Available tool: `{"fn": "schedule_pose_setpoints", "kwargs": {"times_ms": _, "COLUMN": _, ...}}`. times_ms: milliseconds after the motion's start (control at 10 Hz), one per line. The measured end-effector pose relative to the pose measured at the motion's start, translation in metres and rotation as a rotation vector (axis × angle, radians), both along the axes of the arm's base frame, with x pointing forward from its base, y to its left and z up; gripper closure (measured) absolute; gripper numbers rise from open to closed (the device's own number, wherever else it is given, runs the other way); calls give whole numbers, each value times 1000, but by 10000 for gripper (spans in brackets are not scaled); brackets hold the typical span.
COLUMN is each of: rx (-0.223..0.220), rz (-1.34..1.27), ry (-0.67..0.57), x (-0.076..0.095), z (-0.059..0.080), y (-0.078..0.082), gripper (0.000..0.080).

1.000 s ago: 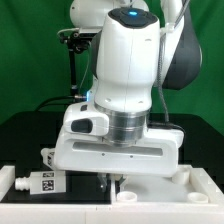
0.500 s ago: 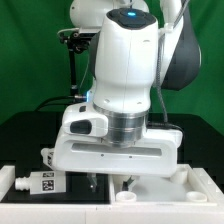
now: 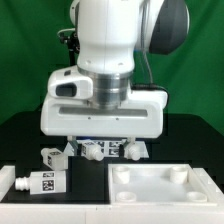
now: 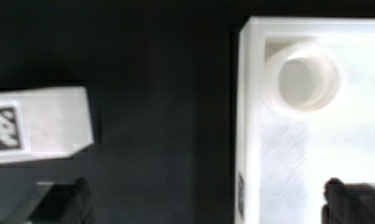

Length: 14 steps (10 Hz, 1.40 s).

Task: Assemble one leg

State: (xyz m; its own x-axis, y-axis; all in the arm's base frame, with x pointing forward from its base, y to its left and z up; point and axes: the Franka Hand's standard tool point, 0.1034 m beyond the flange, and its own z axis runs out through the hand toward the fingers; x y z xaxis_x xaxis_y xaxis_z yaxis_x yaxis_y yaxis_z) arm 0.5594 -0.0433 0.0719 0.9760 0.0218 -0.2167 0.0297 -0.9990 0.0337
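**Item:** leg [image 3: 40,183] — chunky white peg with a tag sticker, lying on its side at the lower left of the exterior view. It is near the tray-like board [image 3: 165,180] but apart from it. Other legs [image 3: 90,150] sit further back.

**Handling (judged):** light, stiff plastic, smooth and probably slippery, not fragile. Take it across the flat tagged body, not the narrower end.

**Claw:** gripper [image 4: 205,198] spread wide and holding nothing — poised over the dark table [image 4: 157,60], leg to one side and board to the other.
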Motion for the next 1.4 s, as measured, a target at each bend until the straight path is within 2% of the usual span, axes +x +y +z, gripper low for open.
{"fn": "schedule_pose_setpoints", "kwargs": {"times_ms": 100, "rx": -1, "rz": 3, "ry": 3, "x": 0, "z": -4, "y": 1, "gripper": 152}}
{"fn": "schedule_pose_setpoints", "kwargs": {"times_ms": 500, "rx": 0, "rz": 8, "ry": 6, "x": -1, "z": -6, "y": 1, "gripper": 151}}
{"fn": "schedule_pose_setpoints", "kwargs": {"times_ms": 600, "rx": 5, "rz": 126, "ry": 9, "x": -8, "z": -11, "y": -6, "gripper": 151}}
{"fn": "schedule_pose_setpoints", "kwargs": {"times_ms": 800, "rx": 22, "rz": 304, "ry": 52, "x": -36, "z": -16, "y": -41, "gripper": 151}}
{"fn": "schedule_pose_setpoints", "kwargs": {"times_ms": 900, "rx": 26, "rz": 390, "ry": 48, "x": -39, "z": -16, "y": -54, "gripper": 151}}
{"fn": "schedule_pose_setpoints", "kwargs": {"times_ms": 1000, "rx": 30, "rz": 445, "ry": 36, "x": -42, "z": -16, "y": -57, "gripper": 151}}
{"fn": "schedule_pose_setpoints", "kwargs": {"times_ms": 1400, "rx": 23, "rz": 431, "ry": 51, "x": -44, "z": -19, "y": -56, "gripper": 151}}
